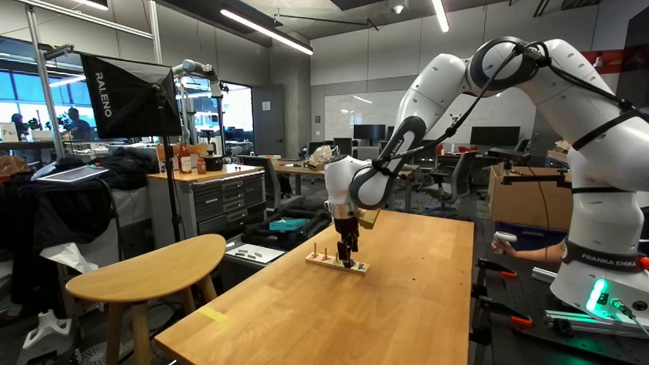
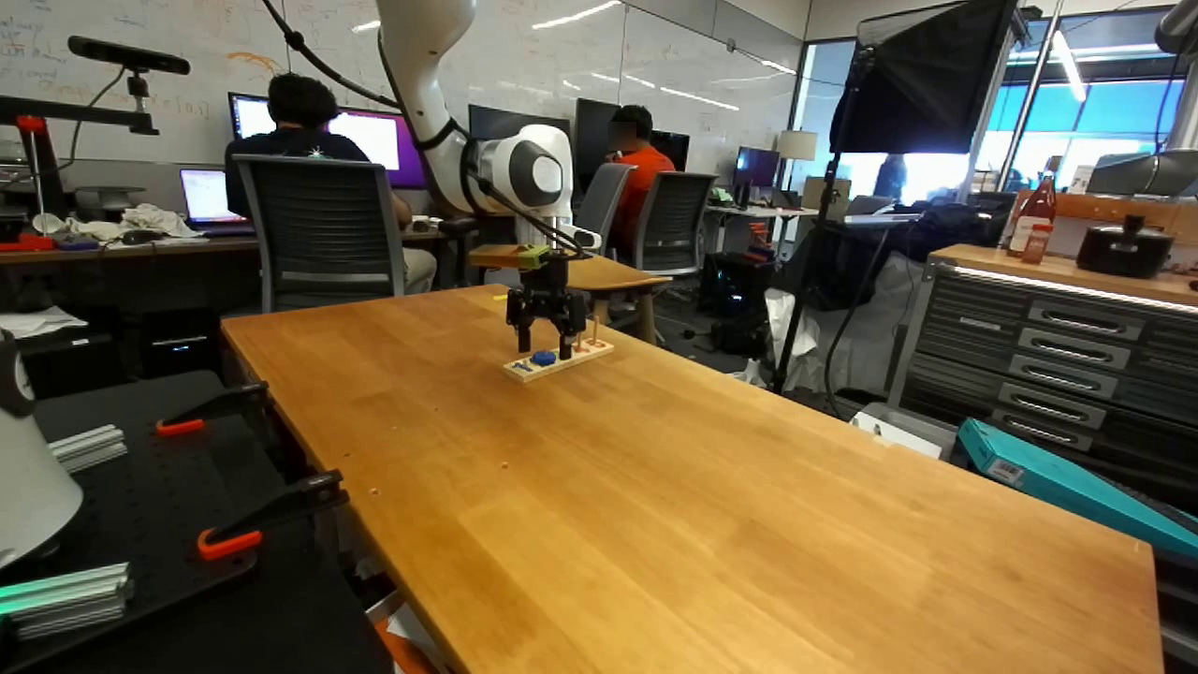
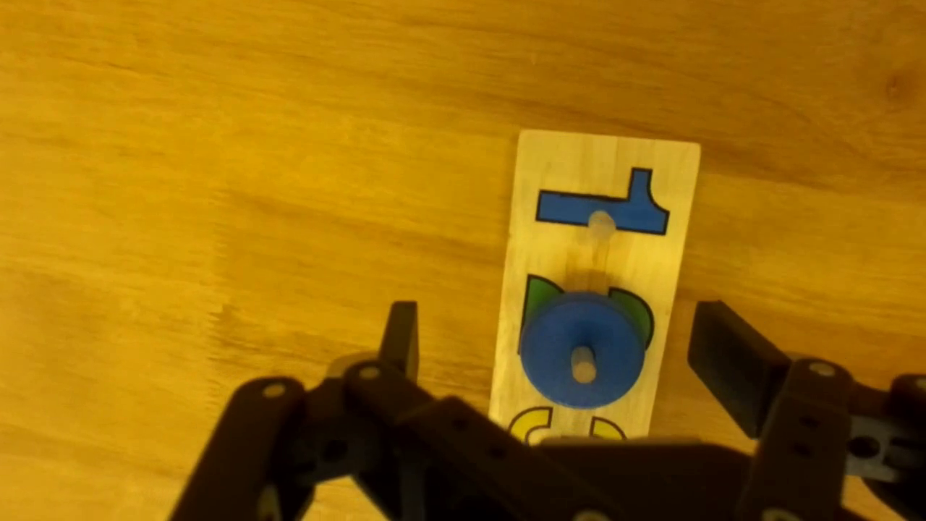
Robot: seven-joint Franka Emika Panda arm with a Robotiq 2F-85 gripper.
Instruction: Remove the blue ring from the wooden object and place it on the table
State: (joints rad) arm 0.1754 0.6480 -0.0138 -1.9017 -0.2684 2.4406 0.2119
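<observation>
The blue ring (image 3: 550,369) sits around a peg of the wooden object (image 3: 564,163), over a green numeral. In both exterior views the ring (image 2: 543,358) (image 1: 351,263) lies low on the board (image 2: 529,373) (image 1: 362,270). The board rests flat on the table (image 3: 217,145), with a bare peg over the blue numeral 1. My gripper (image 3: 555,336) points down and is open. Its fingers stand on either side of the ring and the board, apart from the ring. In an exterior view the gripper (image 2: 545,344) is just above the board. The gripper hides part of the board in the wrist view.
The table's long edge (image 1: 243,286) runs near the board. A smaller oval wooden top (image 1: 152,268) stands beside the table. Clamps with orange tips (image 2: 229,543) hold at the robot's side. A drawer cabinet (image 2: 1058,337) stands beyond the table.
</observation>
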